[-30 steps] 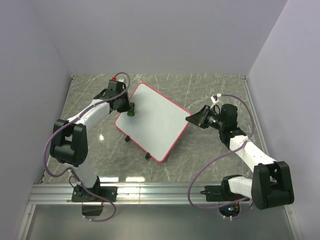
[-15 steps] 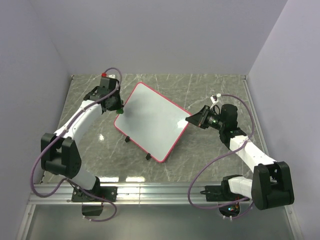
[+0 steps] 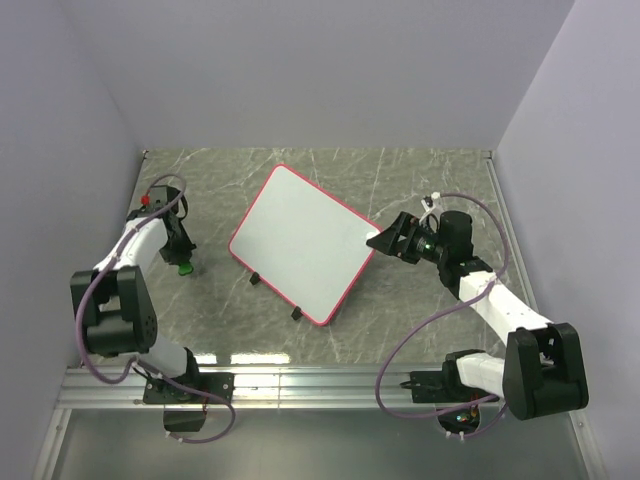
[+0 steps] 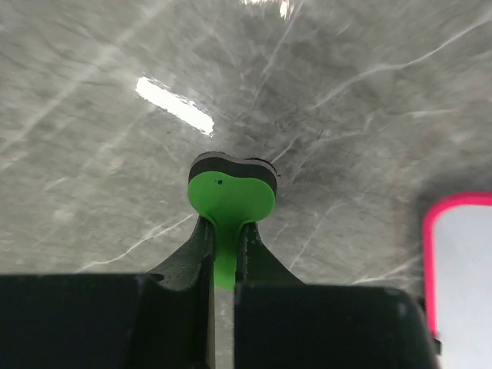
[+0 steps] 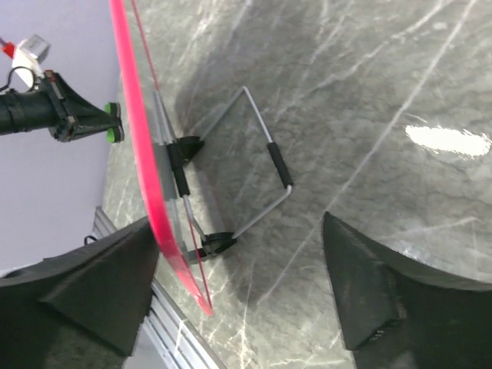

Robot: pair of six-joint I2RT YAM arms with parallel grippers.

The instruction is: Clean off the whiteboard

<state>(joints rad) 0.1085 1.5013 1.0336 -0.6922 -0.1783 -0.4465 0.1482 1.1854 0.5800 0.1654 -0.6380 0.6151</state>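
Left wrist view: left gripper [image 4: 224, 234], closed, pinches the stem of a green, heart-shaped eraser [image 4: 231, 196] with a black base, over the veined grey table [image 4: 92, 154]. Right gripper [image 5: 240, 227] stands wide open and empty at the right corner of the whiteboard [image 3: 300, 240], which is smooth, red-framed and propped mid-table on a wire stand [image 5: 261, 154]. Left arm [image 3: 135, 240] is folded far left; right arm [image 3: 490, 295] reaches inward.

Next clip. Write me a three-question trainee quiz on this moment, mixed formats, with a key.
1. True or false: the left claw grips the green eraser.
2. Where is the eraser? A) pressed on the whiteboard B) off the board, over the table to its left C) under the board
3. Fill in: the right claw, at the board's right edge, has its jaws ____.
Key: 1 true; 2 B; 3 open.
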